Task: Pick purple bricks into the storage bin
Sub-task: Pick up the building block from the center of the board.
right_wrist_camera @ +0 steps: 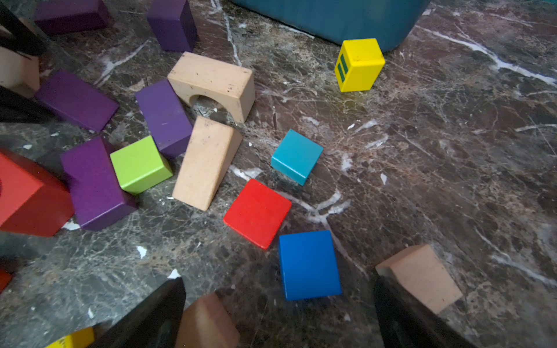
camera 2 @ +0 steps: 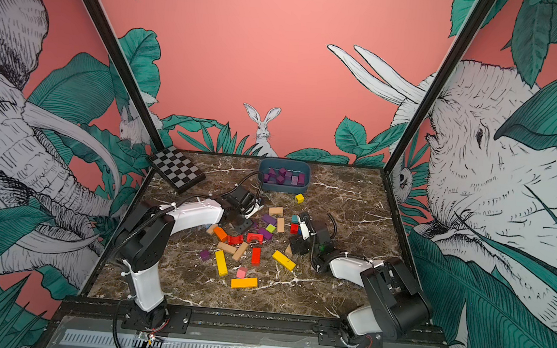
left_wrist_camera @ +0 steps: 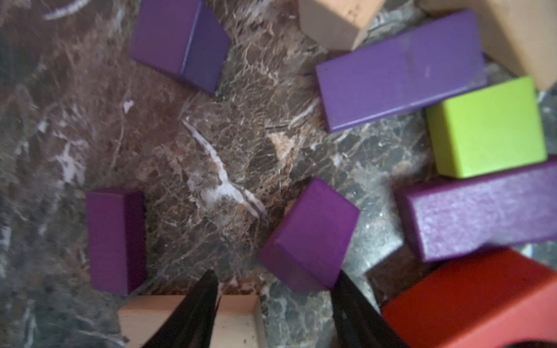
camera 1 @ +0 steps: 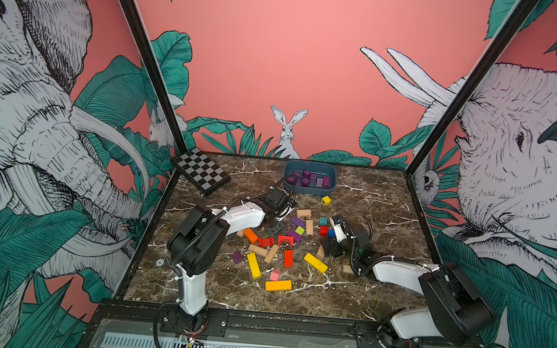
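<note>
The marbled surface (camera 1: pixel 363 290) carried everything. The dark blue storage bin (camera 1: pixel 309 188) sat at its far edge, about midway along, with a heap of purple bricks (camera 1: pixel 305 177) already inside. More purple ones lay loose around the middle of the surface among tan, red, yellow and orange blocks. A lone purple cube (camera 1: pixel 237 257) sat apart from them, toward the near left corner.

We judged the step in hand to be a grasp by the left gripper (left_wrist_camera: pixel 275 274), which was low over that cluster. In the left wrist view its jaws stood partly apart, clamped on nothing. A squat purple brick (left_wrist_camera: pixel 307 235) lay just ahead, its near corner beside one finger (left_wrist_camera: pixel 355 310) rather than centred in the gap. The right gripper (right_wrist_camera: pixel 278 283) hung spread wide and empty beside a blue cube (right_wrist_camera: pixel 309 265).

To do this well, we thought the left gripper should shift sideways until the squat brick sat squarely in the gap. The wrist should then turn so the pads met two flat opposite faces, since a pinch across corners would likely twist the brick out. We would go down until the tips almost touched the surface before closing. A tan block (left_wrist_camera: pixel 187 313) by the other finger and a red arch block (left_wrist_camera: pixel 470 301) close by could snag a finger or get pinched along, so we would keep clear of both.
</note>
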